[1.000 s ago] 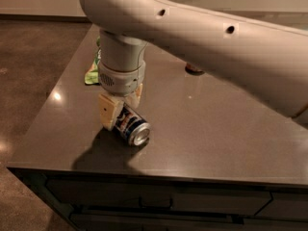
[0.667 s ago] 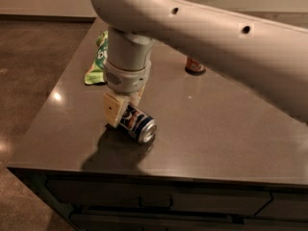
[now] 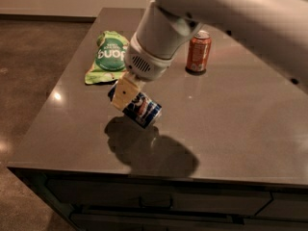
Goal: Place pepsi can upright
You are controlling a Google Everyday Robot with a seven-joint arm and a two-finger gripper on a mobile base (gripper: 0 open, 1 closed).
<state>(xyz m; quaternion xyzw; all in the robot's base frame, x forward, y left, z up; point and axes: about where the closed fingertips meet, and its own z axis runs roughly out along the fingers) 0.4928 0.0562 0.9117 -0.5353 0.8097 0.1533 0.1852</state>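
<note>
The pepsi can point(image 3: 142, 109), dark blue with a red-white-blue logo, hangs tilted in the air above the dark table point(image 3: 231, 129), its silver end pointing down to the right. Its shadow lies on the table below it. My gripper point(image 3: 126, 94) is shut on the can's upper left part, with a tan finger pad point(image 3: 126, 91) showing against it. The white arm comes in from the upper right.
A reddish-orange can point(image 3: 198, 52) stands upright at the back of the table. A green snack bag point(image 3: 109, 57) lies flat at the back left. The table's front edge point(image 3: 144, 170) is close below the held can, with drawers beneath.
The can lay on its side on the table in my gripper; now it is lifted off the surface and tilted, and the arm has swung up and right.
</note>
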